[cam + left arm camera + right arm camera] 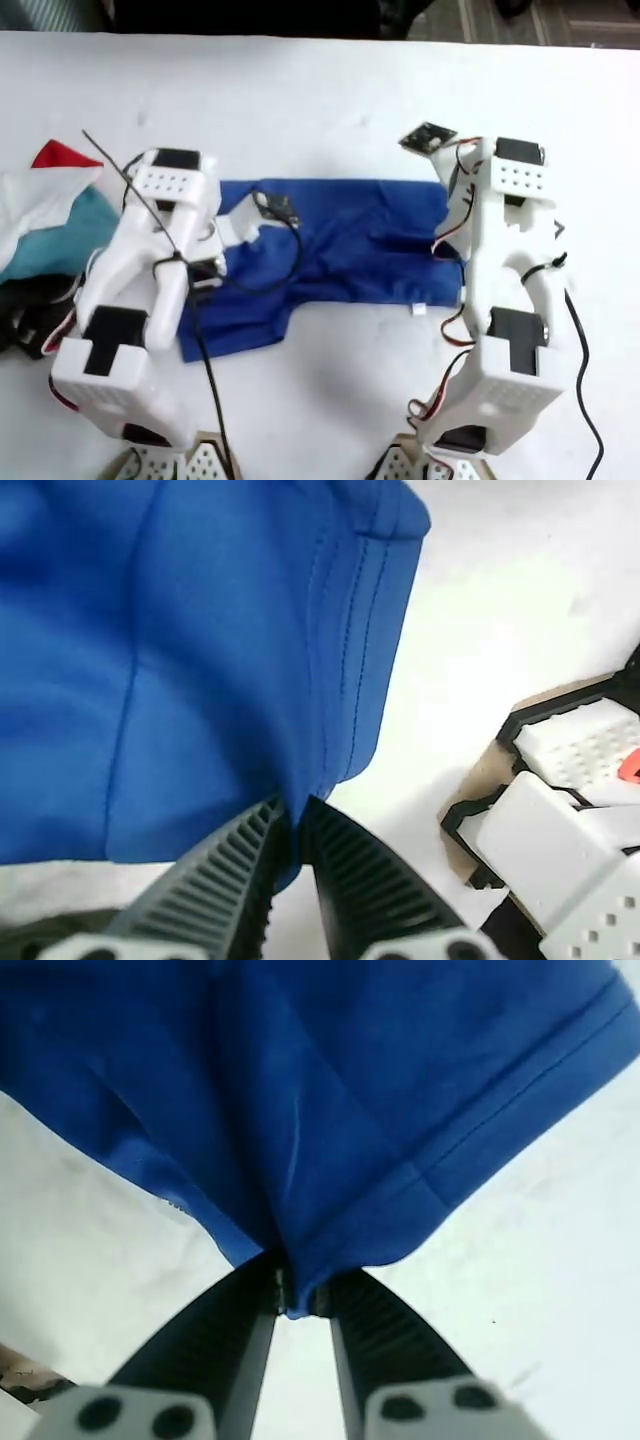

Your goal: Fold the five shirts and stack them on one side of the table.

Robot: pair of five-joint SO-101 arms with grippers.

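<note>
White table [330, 100], lit from above, with a dark strip of room behind its far edge. Item one: blue shirt [350, 245], spread flat but rumpled across the middle of the high view, between the two arms, with one corner trailing toward the lower left of the frame. Item two: left gripper [293, 815], ribbed jaws pinched together on a fold of the blue cloth near a stitched hem. Item three: right gripper [298, 1290], jaws likewise closed on the shirt's hemmed edge, fabric bunching up from the pinch. Item four: heap of other garments [45, 215], red, white, teal and dark, unfolded at the left edge of the high view. Handling note: the shirt looks light, limp and thin; it should drape and crease wherever it is lifted, so holds are best taken at hems or corners, both sides level, to keep the fold square.
</note>
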